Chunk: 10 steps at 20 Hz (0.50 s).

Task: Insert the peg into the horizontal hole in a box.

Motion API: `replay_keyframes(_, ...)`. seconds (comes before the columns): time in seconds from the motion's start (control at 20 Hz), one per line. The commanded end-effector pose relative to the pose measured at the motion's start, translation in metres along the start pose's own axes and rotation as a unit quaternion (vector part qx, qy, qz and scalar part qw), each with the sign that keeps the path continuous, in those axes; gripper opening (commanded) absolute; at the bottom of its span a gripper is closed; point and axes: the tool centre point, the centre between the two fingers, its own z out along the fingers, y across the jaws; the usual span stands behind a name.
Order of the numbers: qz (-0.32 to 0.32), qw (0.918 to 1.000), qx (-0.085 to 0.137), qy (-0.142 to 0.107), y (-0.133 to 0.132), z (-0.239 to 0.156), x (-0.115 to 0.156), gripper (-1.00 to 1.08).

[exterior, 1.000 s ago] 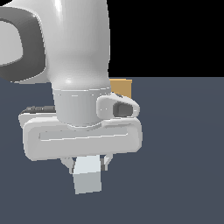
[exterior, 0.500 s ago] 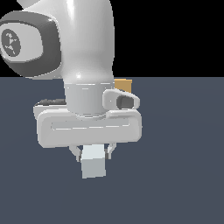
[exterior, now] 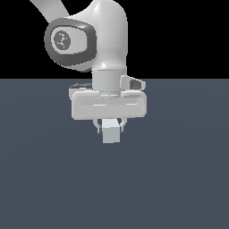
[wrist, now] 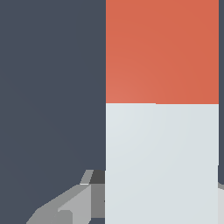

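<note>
In the exterior view my gripper (exterior: 110, 129) hangs over the dark floor, shut on the peg (exterior: 111, 133). The peg points toward that camera, so only its pale grey-white end face and a short stretch of its side show. The wrist view looks along the peg (wrist: 162, 153): a pale half near the hand and an orange-red half (wrist: 162, 50) farther out. One grey finger (wrist: 72, 204) presses against its side. The box and its hole are out of sight in both views.
The dark blue-grey floor (exterior: 179, 179) lies all around below the hand. My white arm and its grey-capped joint (exterior: 69, 42) rise above the hand and block what is behind them.
The hand with the peg has risen and shifted toward the exterior view's right, looking smaller. The tan box corner that showed beside the wrist is now hidden.
</note>
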Motion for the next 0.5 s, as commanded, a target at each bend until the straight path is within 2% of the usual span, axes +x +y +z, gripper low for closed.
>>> replay_keyframes(0.0, 0.0, 1.0, -0.002, 0.0, 0.013, -0.01, 0.029, -1.0)
replay_keyframes(0.2, -0.001, 1.0, -0.002, 0.0, 0.032, -0.021, 0.069, -1.0)
replay_keyframes(0.45, -0.001, 1.0, -0.002, 0.0, 0.049, -0.03, 0.104, -1.0)
